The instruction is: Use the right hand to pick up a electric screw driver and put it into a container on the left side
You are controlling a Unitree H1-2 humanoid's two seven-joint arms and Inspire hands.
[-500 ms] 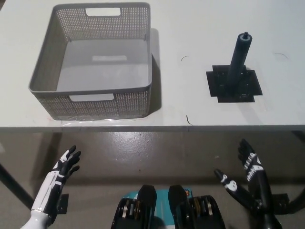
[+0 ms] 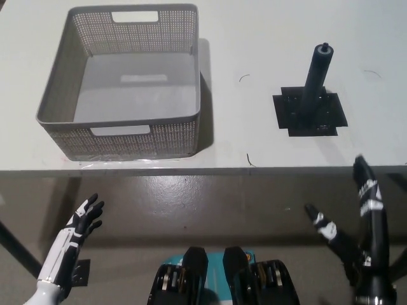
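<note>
Head view: dark cylindrical electric screwdriver stands upright (on a black base); right robot hand spread, empty.

Right hand: black, at lower right, raised, fingers spread apart and pointing up, holding nothing; forearm enters from the bottom right corner. Left hand: white with dark fingers, at lower left, resting, fingers apart and pointing up-right, holding nothing

The right robot hand has risen toward the table edge, fingers spread.
</note>
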